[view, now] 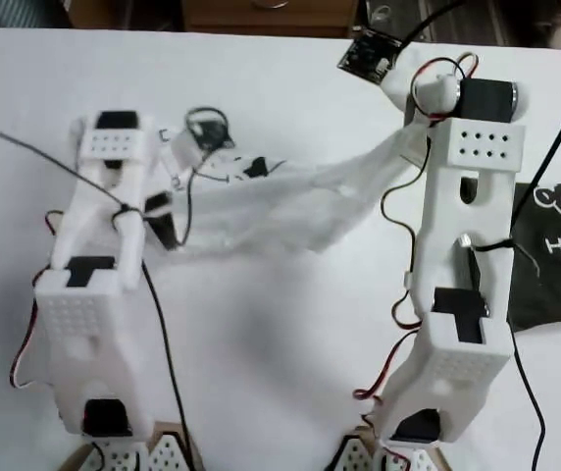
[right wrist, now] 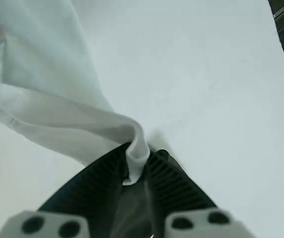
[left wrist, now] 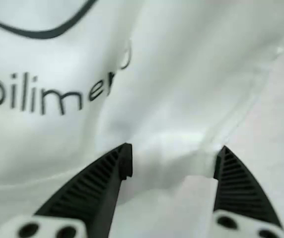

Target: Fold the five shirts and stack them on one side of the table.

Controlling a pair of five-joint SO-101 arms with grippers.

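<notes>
right end effector [right wrist: 139, 154] clenched on bunched corner of white shirt [view: 290, 201]. left end effector [left wrist: 174, 161] released, jaws apart, straddling soft ridge near dark print. shirt thin, limp, stitched seam, slung crumpled between arms over smooth white surface [view: 280, 334]; not yet folded. black printed fabric [view: 555, 250] flat beside right arm, likely finished shirt; most work left.

A white cloth shirt with dark lettering [view: 290, 201] stretches, bunched, from centre left to upper right. A black shirt with white print [view: 555, 250] lies flat at the right edge.
</notes>
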